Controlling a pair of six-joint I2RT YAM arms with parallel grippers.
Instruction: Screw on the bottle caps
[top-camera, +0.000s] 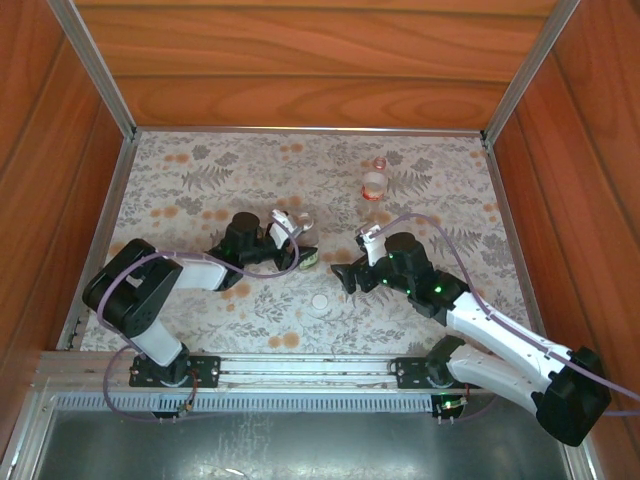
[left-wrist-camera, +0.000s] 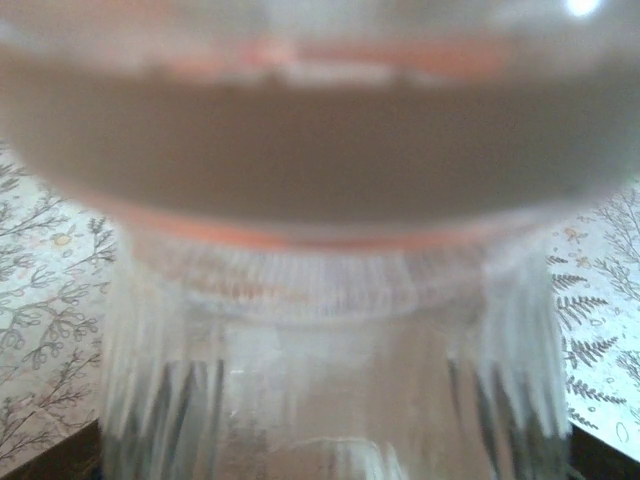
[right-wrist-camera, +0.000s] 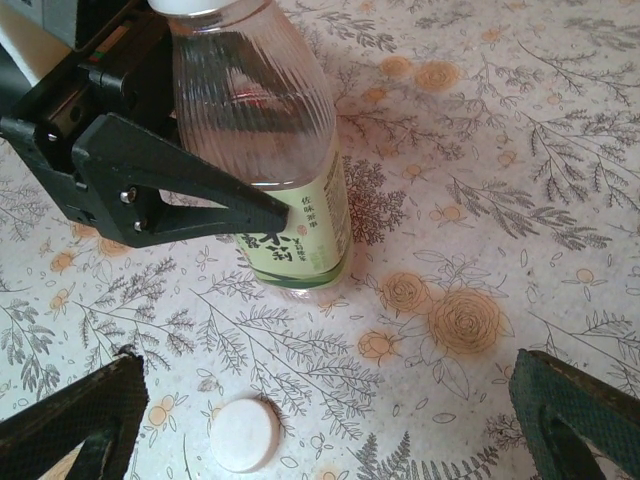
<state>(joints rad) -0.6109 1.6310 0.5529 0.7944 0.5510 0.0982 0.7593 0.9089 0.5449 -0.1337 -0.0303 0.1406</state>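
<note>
While clamping the green-label bottle on the table in the left gripper, seems at pickup, right gripper spread wide near the loose white cap; needs lowering and pinching.

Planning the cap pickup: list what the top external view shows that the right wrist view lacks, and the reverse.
Top external adds the short bottle with a reddish band, standing farther back. Right wrist adds the printed characters on the label. Both share the green-yellow-labelled bottle in the left gripper, the white cap lying loose, and the open right gripper.
</note>
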